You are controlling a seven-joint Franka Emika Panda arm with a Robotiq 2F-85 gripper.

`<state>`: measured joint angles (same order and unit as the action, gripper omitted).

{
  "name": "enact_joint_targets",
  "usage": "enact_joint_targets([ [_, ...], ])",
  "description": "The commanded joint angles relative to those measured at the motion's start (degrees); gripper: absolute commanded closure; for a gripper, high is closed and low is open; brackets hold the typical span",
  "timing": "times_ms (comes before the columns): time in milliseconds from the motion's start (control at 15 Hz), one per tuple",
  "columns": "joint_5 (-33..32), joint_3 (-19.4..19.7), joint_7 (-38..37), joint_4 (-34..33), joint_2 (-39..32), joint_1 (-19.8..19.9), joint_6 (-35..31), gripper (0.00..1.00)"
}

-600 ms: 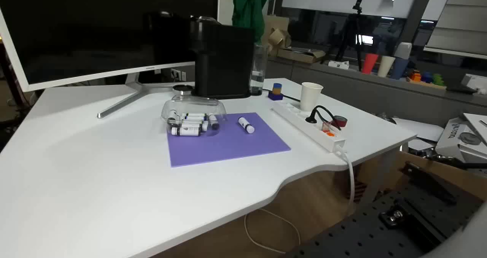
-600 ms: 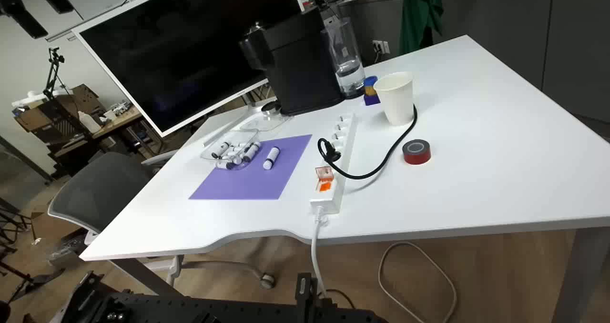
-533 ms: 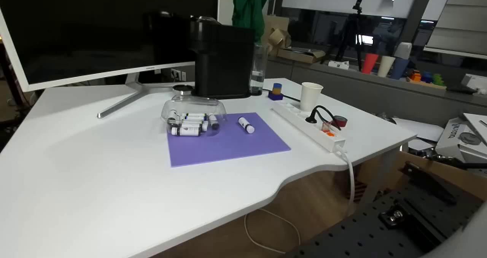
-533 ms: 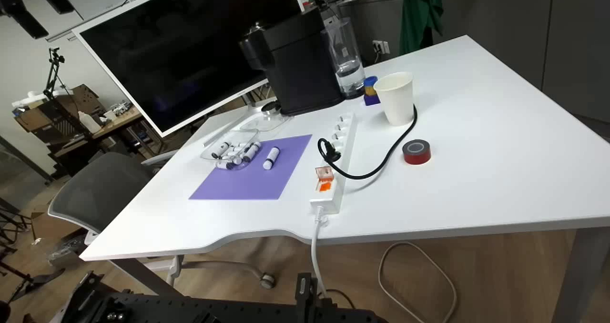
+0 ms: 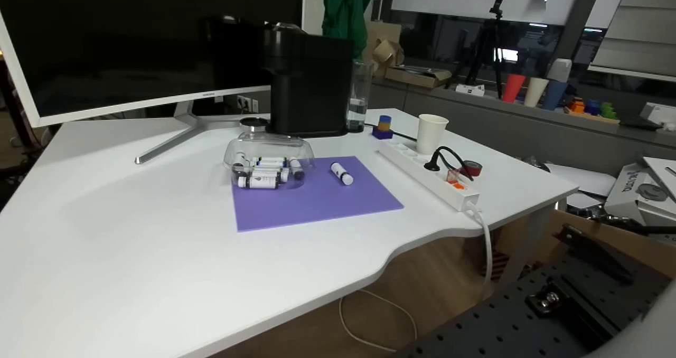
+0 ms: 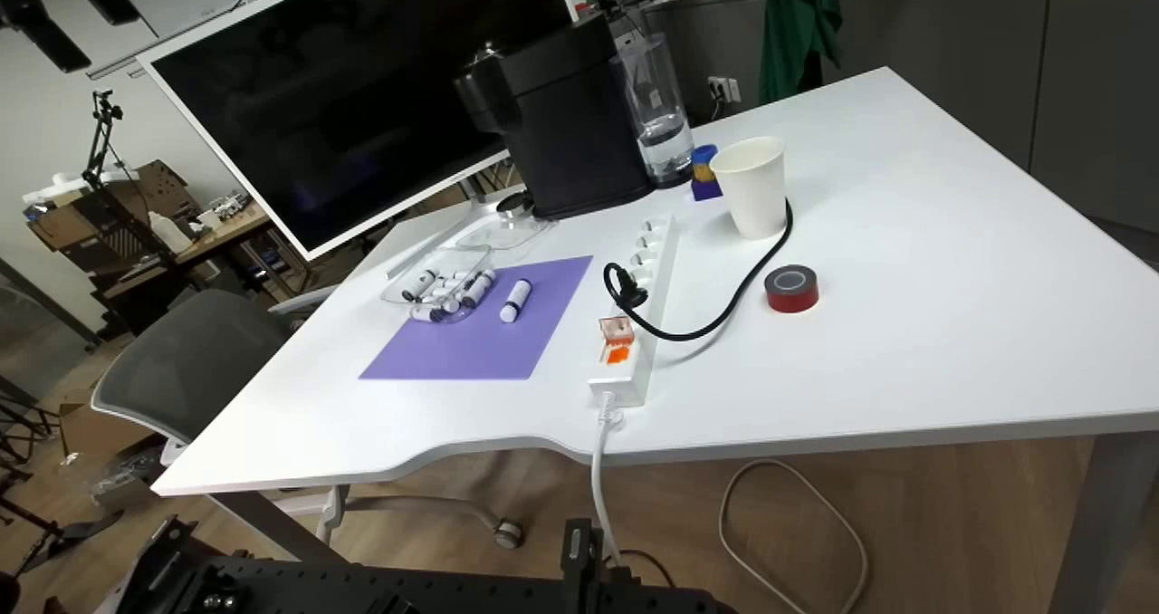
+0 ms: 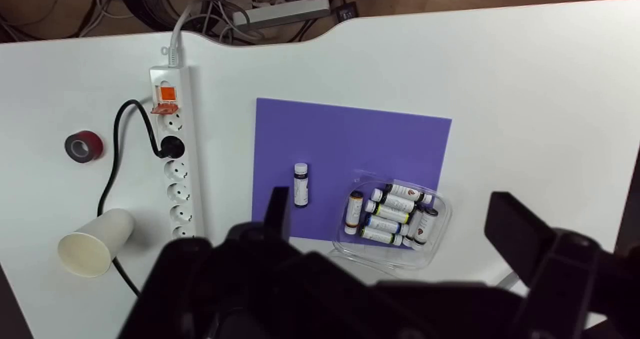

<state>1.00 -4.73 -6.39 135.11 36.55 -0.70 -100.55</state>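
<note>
My gripper (image 7: 391,209) hangs high above the desk in the wrist view, its black fingers wide apart with nothing held between them. Below that gap, a clear plastic container (image 7: 390,254) holds several white-labelled vials (image 7: 392,212) lying on their sides. It rests partly on a purple mat (image 7: 350,134). A lone vial (image 7: 301,189) with a white cap lies on the mat outside the container, just beyond the left finger. Both exterior views show this lone vial (image 5: 342,173) beside the container (image 5: 277,145). The gripper's fingertips (image 6: 68,52) show at the top left corner of an exterior view.
A white power strip (image 5: 417,170) with a black plug runs beside the mat. Near it stand a paper cup (image 6: 751,188) and a red tape roll (image 6: 791,290). Behind are a black coffee machine (image 5: 311,83), a water-filled clear tank (image 6: 659,116) and a large monitor (image 5: 132,46).
</note>
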Motion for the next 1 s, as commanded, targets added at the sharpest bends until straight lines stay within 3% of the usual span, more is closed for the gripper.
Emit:
enact_joint_targets([
  [0,-0.1,0.2,-0.1,-0.1,-0.1,-0.3,0.1,0.00],
  [400,-1.5,1.2,1.8,3.0,-0.2,0.2,-5.3,0.00],
  [933,-8.3,8.7,10.0,10.3,-5.2,5.4,-16.7,0.00],
])
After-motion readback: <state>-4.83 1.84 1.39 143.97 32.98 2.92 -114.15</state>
